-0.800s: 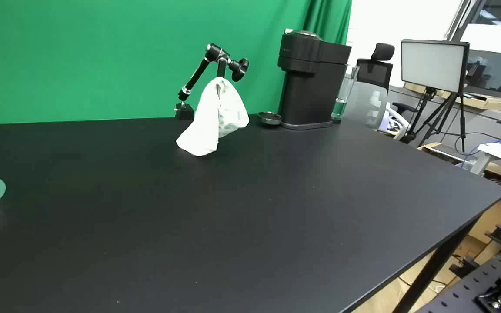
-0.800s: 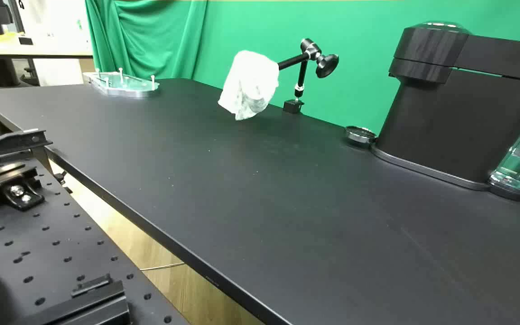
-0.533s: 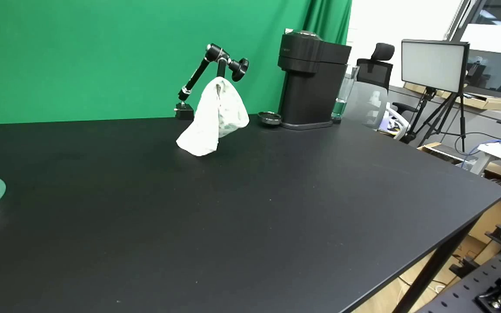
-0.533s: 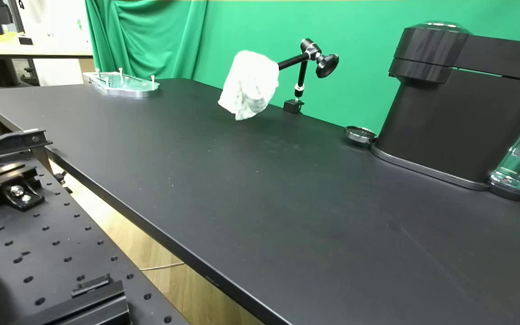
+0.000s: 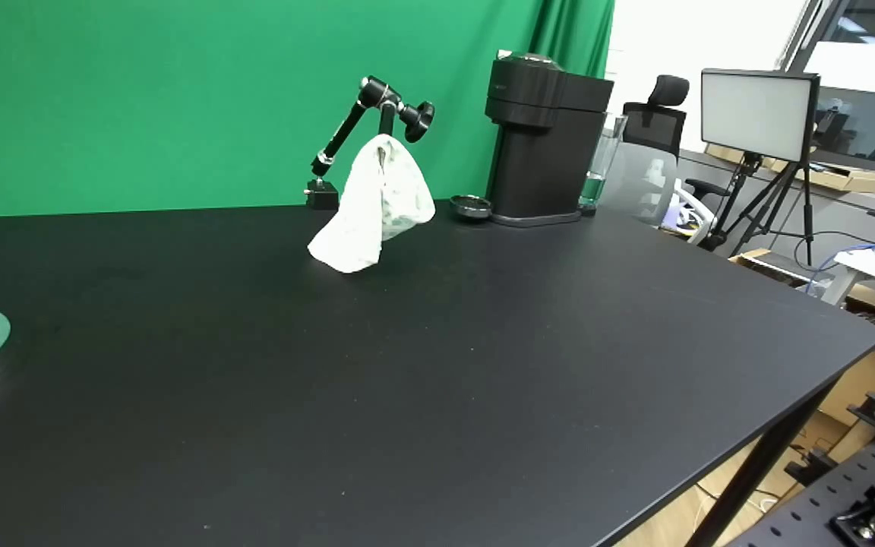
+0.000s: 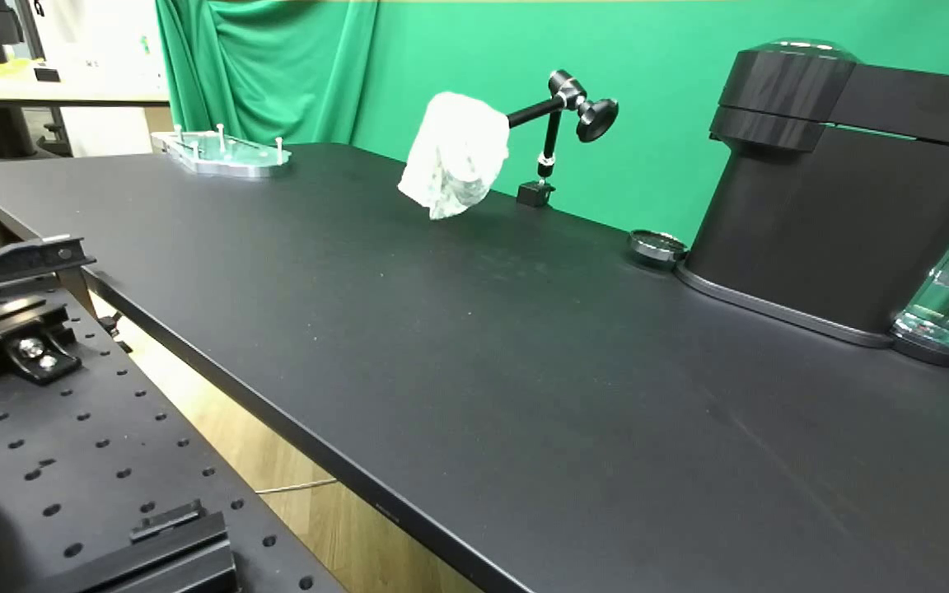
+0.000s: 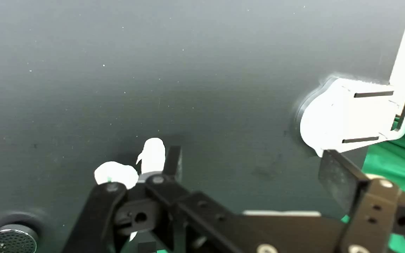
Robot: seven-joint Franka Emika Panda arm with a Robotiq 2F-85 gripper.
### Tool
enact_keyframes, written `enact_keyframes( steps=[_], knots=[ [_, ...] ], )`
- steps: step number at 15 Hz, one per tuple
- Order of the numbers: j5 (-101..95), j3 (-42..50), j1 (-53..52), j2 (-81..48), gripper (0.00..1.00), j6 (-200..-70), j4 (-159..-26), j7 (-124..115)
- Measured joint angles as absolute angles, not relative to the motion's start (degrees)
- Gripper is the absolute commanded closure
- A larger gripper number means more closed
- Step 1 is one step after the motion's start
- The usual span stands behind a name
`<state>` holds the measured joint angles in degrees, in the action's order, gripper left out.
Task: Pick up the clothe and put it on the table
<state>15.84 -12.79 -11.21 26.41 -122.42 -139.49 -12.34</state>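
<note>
A white cloth (image 5: pixel 373 209) with faint green marks hangs draped over the end of a black jointed stand (image 5: pixel 339 137) at the back of the black table (image 5: pixel 437 380). The cloth (image 6: pixel 456 156) and stand (image 6: pixel 553 140) also show in an exterior view. I cannot tell whether its lower corner touches the table. In the wrist view the cloth (image 7: pixel 153 154) is an overexposed white patch, partly hidden behind the left finger. My gripper (image 7: pixel 253 163) is open, with bare table (image 7: pixel 188 70) seen between its fingers. The gripper is out of view in both exterior views.
A black coffee machine (image 5: pixel 544 144) with a water tank (image 5: pixel 601 167) stands right of the cloth. A small round metal tray (image 6: pixel 656 247) sits beside it. A clear plate with pegs (image 6: pixel 223 161) lies at the table's far end and shows bright white in the wrist view (image 7: pixel 357 116).
</note>
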Motion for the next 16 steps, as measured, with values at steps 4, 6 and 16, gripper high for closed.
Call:
enact_keyframes(
  steps=[4,6,16],
  knots=[
    [15.6,-12.5,-10.9,25.8,0.0,-123.0,-139.5,-12.1],
    [14.8,-11.7,-10.1,24.6,0.0,-124.3,-139.5,-10.5],
    [5.3,-6.8,-7.6,6.8,0.0,-131.0,-130.4,9.0]
  ],
)
